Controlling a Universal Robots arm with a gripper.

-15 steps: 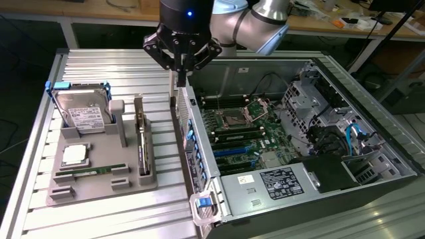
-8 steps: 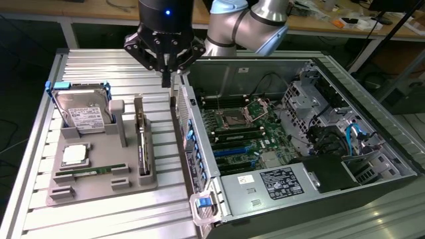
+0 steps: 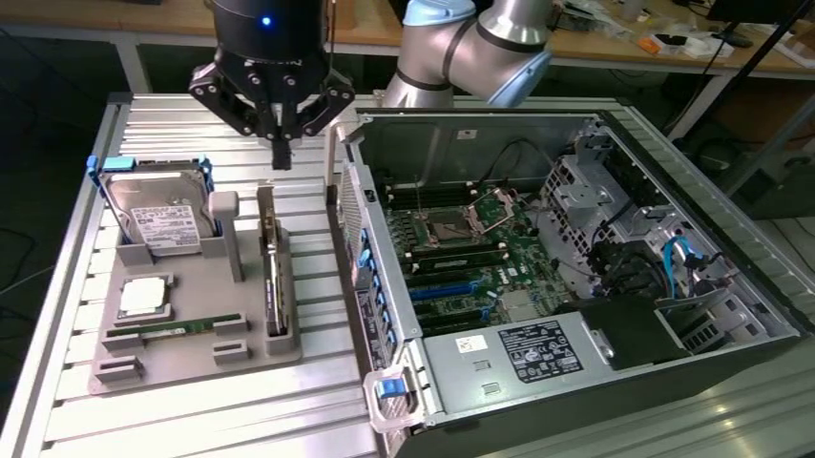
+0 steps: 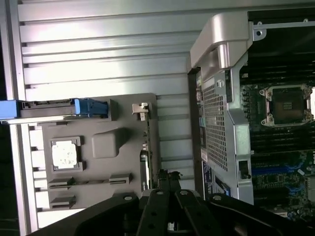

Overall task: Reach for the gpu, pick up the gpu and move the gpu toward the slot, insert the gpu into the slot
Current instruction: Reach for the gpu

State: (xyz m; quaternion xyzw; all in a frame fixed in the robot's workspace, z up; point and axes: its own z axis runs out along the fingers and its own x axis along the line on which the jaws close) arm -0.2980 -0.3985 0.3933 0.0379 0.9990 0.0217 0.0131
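The gpu [image 3: 271, 277] stands on edge in a grey holder tray [image 3: 191, 367], a thin green card with a silver bracket at its far end. In the wrist view the gpu [image 4: 144, 147] shows as a narrow strip. My gripper [image 3: 281, 157] hangs above the near half of the card, shut, with nothing between its fingertips. In the wrist view the gripper [image 4: 167, 178] points at the card's near part. The slot [image 3: 446, 286] is a blue strip on the green motherboard inside the open computer case, to the exterior view's right; the same blue slot [image 4: 266, 169] appears in the wrist view.
On the holder tray lie a silver hard drive [image 3: 159, 215], a square processor [image 3: 143, 298] and a thin memory stick [image 3: 172, 329]. The case wall [image 3: 363, 277] rises between tray and motherboard. Inside are the processor socket [image 3: 456, 227], cables and a power supply [image 3: 535, 348].
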